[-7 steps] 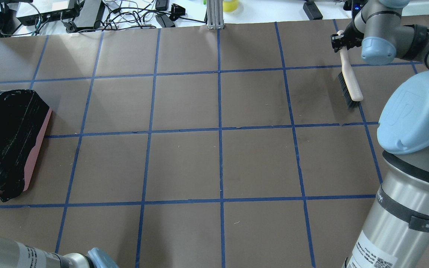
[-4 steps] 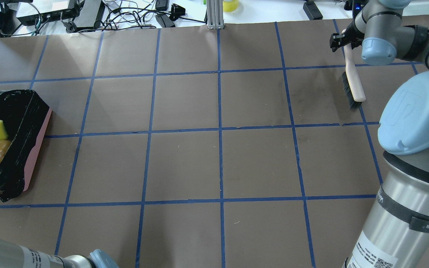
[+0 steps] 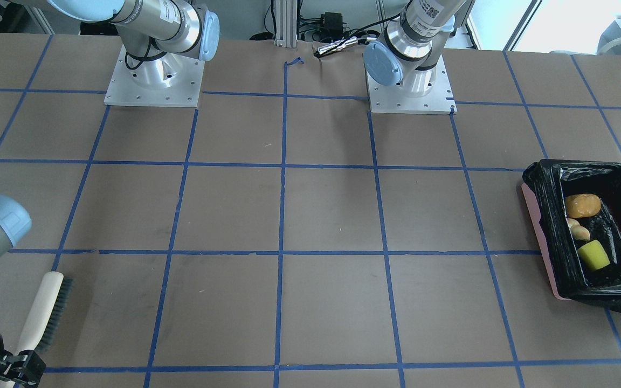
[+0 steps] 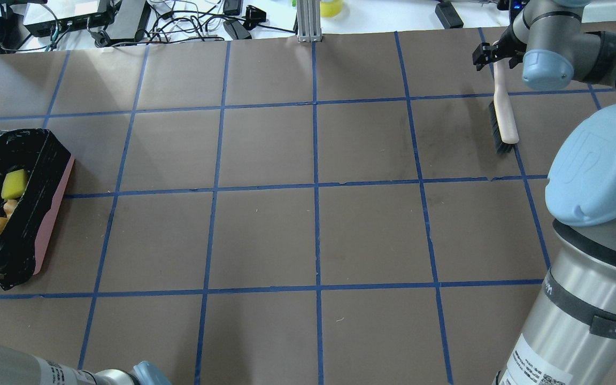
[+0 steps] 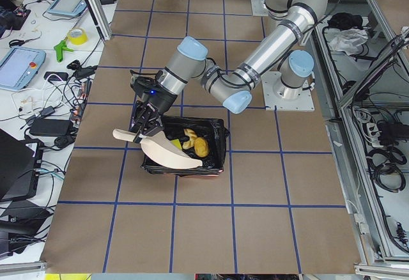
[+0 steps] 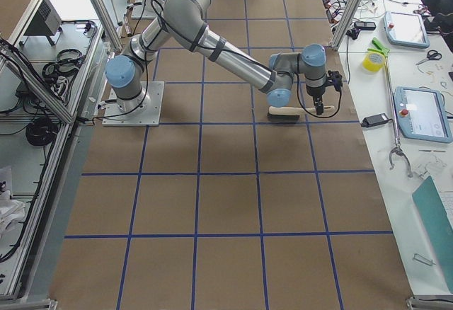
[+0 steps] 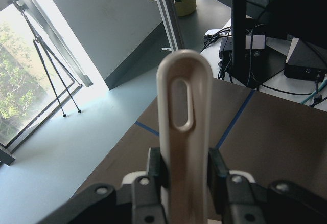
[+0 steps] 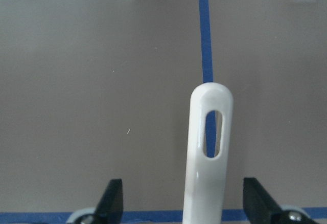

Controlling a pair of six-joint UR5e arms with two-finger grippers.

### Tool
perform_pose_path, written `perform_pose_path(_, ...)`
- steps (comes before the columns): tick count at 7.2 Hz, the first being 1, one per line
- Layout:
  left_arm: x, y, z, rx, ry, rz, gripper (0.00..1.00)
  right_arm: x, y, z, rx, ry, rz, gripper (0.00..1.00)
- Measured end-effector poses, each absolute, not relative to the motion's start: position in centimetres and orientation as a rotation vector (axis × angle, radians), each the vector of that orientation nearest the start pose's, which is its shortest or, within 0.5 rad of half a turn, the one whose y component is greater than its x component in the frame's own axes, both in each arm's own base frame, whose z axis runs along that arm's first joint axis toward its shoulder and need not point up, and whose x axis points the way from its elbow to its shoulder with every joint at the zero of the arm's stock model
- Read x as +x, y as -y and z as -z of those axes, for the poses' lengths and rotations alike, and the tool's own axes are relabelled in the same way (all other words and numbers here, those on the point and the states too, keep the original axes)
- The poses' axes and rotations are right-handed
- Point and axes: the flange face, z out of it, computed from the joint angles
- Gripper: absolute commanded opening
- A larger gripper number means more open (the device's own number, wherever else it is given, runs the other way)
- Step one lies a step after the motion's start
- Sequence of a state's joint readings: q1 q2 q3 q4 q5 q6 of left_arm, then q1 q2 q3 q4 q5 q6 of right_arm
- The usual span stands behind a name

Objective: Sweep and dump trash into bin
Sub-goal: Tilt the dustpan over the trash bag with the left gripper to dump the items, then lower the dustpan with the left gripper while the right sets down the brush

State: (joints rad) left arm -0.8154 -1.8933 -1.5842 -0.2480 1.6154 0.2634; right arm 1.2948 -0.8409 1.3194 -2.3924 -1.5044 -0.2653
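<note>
The pink bin (image 4: 51, 214), lined with a black bag, stands at the table's left end and also shows in the front view (image 3: 539, 242). In it lie the golden-brown lump (image 3: 582, 205), the cream slice (image 3: 579, 229) and the yellow sponge (image 3: 593, 255). My left gripper (image 7: 184, 175) is shut on the beige dustpan's handle (image 7: 183, 106) and holds the dustpan (image 5: 169, 153) tilted over the bin. My right gripper (image 8: 185, 196) is open at the far right, its fingers (image 8: 113, 198) apart on either side of the brush's handle (image 8: 210, 147). The brush (image 4: 503, 115) lies on the table.
Cables and boxes (image 4: 99, 21) lie beyond the table's far edge. A metal post (image 4: 308, 21) stands at the far middle. My right arm's column (image 4: 580, 278) fills the near right corner. Brown paper with a blue tape grid (image 4: 316, 187) covers the table.
The trash has slid off the dustpan into the bin and settled at its near end. The dustpan has left the overhead view. The right gripper and brush have shifted slightly.
</note>
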Motion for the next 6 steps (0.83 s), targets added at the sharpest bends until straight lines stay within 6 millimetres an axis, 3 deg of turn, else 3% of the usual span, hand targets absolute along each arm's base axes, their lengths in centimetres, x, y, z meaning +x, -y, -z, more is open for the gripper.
perform_pose_path(1,33.7,56.1,-46.7,-0.632,-2.352,1.089,0.0,-7.1,76.5,-25.0,0.003,-3.122,0.524,0.94)
perform_pose_path(3,29.0,57.5,-47.9,-0.762,-2.431,1.024,0.0,-6.2,74.7,-30.1,0.008,-3.118,0.427,0.98)
perform_pose_path(4,26.2,57.9,-48.2,-0.877,-2.461,0.97,0.0,-4.7,73.1,-33.4,-0.003,-3.112,0.365,0.99)
perform_pose_path(6,22.5,58.1,-48.2,-1.082,-2.474,0.898,0.0,1.8,68.6,-40.0,-0.003,-3.093,0.19,0.99)
